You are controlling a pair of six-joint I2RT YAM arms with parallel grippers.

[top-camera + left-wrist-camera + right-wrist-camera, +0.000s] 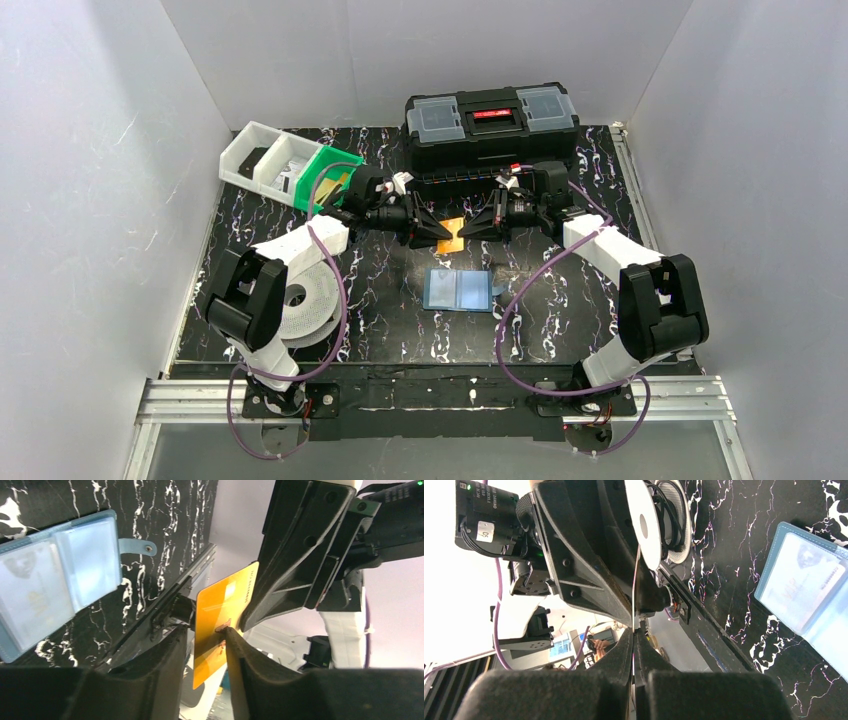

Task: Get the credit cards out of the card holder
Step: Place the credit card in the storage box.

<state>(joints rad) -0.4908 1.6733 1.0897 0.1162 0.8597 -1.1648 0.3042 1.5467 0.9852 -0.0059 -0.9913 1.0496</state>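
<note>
My right claw [634,630]: pinched shut on the thin orange card [222,605], held on edge in mid-air, I judge for a handover. My left claw [205,635]: part open, straddling the card. One pad touches its glossy face, with a gap on the other side. Card holder [458,290]: soft blue, clear pockets, spread flat on the marbled mat [390,310], just below centre of the overhead view.

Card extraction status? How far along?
Done: one orange-tan plastic card is out of the open blue folding card holder. In hand: right tool pinches it mid-air; left tool straddles it, not closed. Left: no card shows in the pockets.
</note>
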